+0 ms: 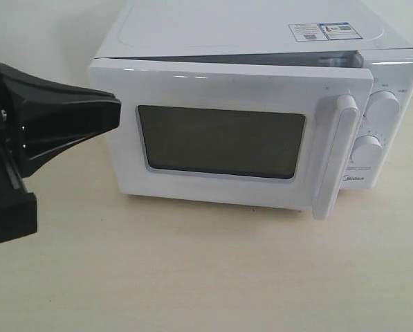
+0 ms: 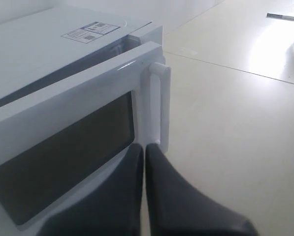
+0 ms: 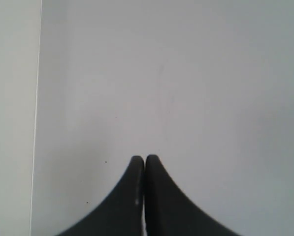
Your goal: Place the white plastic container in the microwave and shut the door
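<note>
The white microwave (image 1: 275, 28) stands on the pale table with its door (image 1: 220, 86) ajar, a narrow gap showing along the door's top edge. The door has a dark mesh window (image 1: 221, 141) and a long vertical bar handle (image 1: 334, 155). My left gripper (image 1: 115, 109) is shut and empty, its black tips at the door's left edge in the exterior view. In the left wrist view the left gripper (image 2: 145, 147) sits just in front of the door (image 2: 63, 105), below the handle (image 2: 159, 105). My right gripper (image 3: 145, 158) is shut, facing a plain grey surface. The white plastic container is hidden.
Two round dials (image 1: 382, 107) sit on the microwave's right panel and stickers (image 1: 322, 31) lie on its top. The pale table (image 1: 206, 277) spreads in front. A dark flat object (image 2: 282, 17) lies far off on the table in the left wrist view.
</note>
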Motion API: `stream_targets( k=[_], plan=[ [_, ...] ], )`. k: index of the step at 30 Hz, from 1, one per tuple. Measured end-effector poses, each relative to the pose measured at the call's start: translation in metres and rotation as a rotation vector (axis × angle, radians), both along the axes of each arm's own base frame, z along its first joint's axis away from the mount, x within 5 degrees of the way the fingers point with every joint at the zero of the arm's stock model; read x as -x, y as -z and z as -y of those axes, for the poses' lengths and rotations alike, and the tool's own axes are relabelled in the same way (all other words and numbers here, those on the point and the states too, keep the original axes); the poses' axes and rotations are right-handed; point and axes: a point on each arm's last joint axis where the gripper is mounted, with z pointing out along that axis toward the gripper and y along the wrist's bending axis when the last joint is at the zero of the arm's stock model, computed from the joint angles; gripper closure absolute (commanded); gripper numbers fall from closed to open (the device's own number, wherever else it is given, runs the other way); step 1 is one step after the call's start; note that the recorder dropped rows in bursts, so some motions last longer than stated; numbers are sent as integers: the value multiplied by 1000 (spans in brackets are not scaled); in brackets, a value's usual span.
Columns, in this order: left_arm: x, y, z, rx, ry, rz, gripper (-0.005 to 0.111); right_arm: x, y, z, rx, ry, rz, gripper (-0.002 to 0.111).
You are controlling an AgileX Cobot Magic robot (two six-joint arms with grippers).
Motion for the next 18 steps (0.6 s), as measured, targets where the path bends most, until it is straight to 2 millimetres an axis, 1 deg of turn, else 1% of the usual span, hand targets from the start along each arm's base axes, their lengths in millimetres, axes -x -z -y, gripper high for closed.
stream_targets(
  k=[3,8,11,14,16,18],
  plan=[
    [5,3,-3,1,2,1,103,0,0,0,0,0,0,108],
    [19,4,-12,28,-3,27,103,0,0,0,-2,-2,-1,108],
    [29,2,-19,60,-11,51,103,0,0,0,-3,-4,-2,108],
    [39,-3,-27,100,-21,92,103,1,-1,-1,1,-20,13,108],
    [46,-8,-32,123,-24,123,103,1,-6,-4,53,-15,37,108],
    [51,-12,-36,143,-29,150,103,-1,-15,-9,161,1,48,108]
  ],
)
